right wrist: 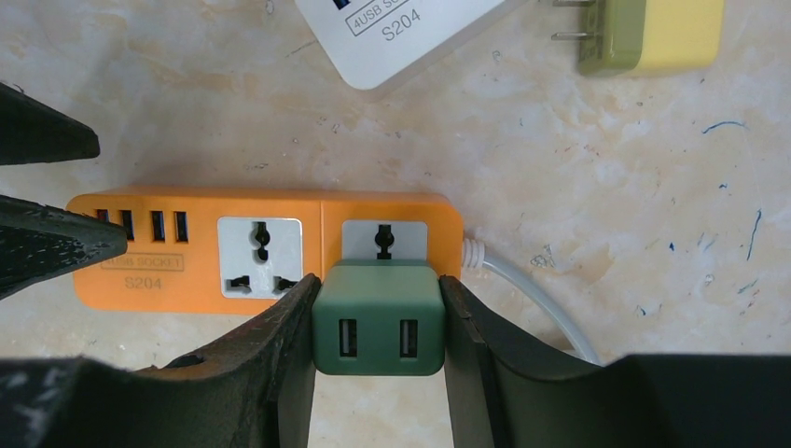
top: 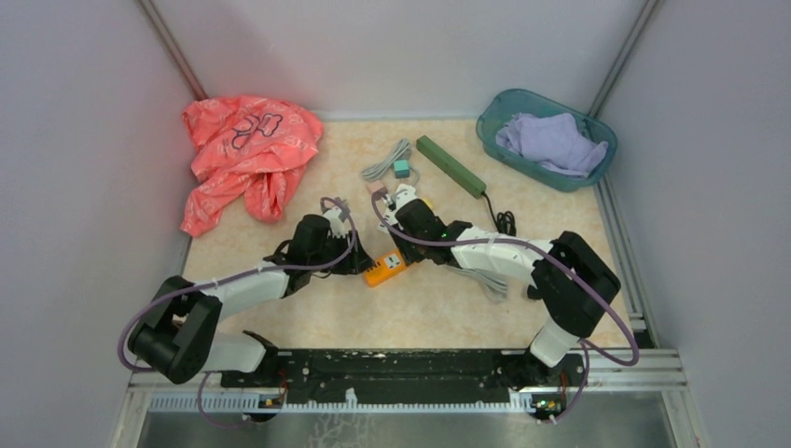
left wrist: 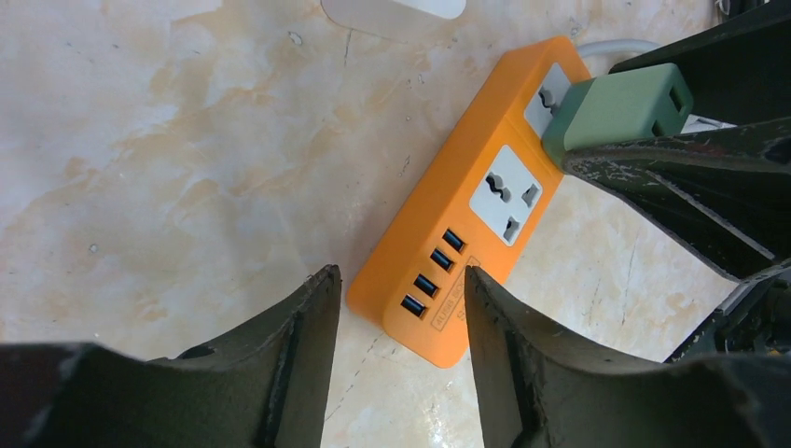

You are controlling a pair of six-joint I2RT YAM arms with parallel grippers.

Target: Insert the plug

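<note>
An orange power strip (top: 387,271) lies flat on the marbled table in all three views, with several USB ports at one end and two white sockets. A dark green plug (right wrist: 378,317) with two USB ports sits against the socket nearest the strip's cable. My right gripper (right wrist: 378,291) is shut on its two sides. The plug's prongs are hidden, and only the socket's top hole shows above it. My left gripper (left wrist: 399,280) is open at the strip's USB end (left wrist: 438,280), with its fingertips apart on either side and a gap to the orange body.
A white power strip (right wrist: 410,37) and a yellow-olive plug (right wrist: 653,37) lie just beyond the orange one. Farther back are a long green strip (top: 451,165), a grey cable with a teal plug (top: 401,168), a pink bag (top: 244,154) and a teal basket (top: 492,121) holding purple cloth.
</note>
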